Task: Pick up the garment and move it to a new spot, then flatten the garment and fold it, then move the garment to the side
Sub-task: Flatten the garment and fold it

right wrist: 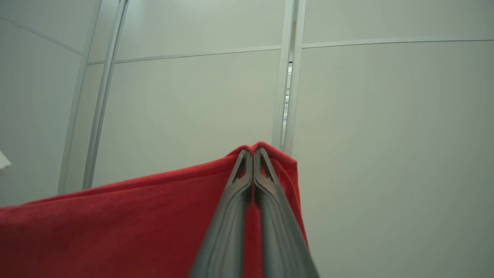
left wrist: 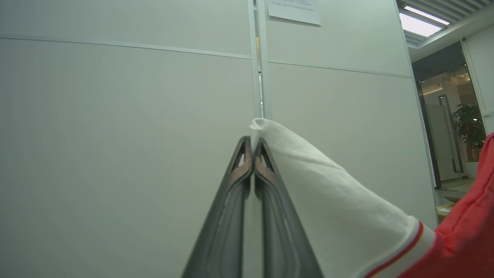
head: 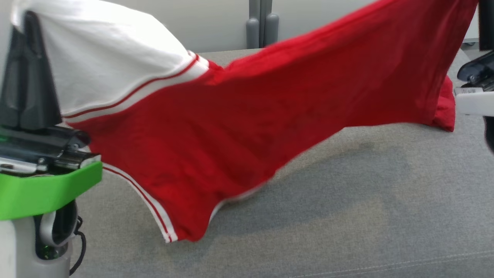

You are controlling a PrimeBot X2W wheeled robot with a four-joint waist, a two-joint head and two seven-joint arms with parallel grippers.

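The garment (head: 270,116) is a red top with a white sleeve and red-and-white striped trim. It hangs stretched between my two arms above the grey cushioned surface (head: 347,200), its lower hem drooping toward the surface at the middle left. My left gripper (left wrist: 252,141) is shut on the tip of the white sleeve (left wrist: 339,208); in the head view this gripper (head: 27,27) stands at the upper left under the sleeve. My right gripper (right wrist: 252,151) is shut on a red corner of the garment (right wrist: 135,224). The right arm's wrist (head: 476,73) shows at the right edge of the head view.
Pale wall panels (left wrist: 115,135) stand close behind the surface, with two grey posts (head: 260,29) at the back middle. A paper notice (left wrist: 293,9) hangs on the wall. Off to the right is a doorway with a potted plant (left wrist: 469,127).
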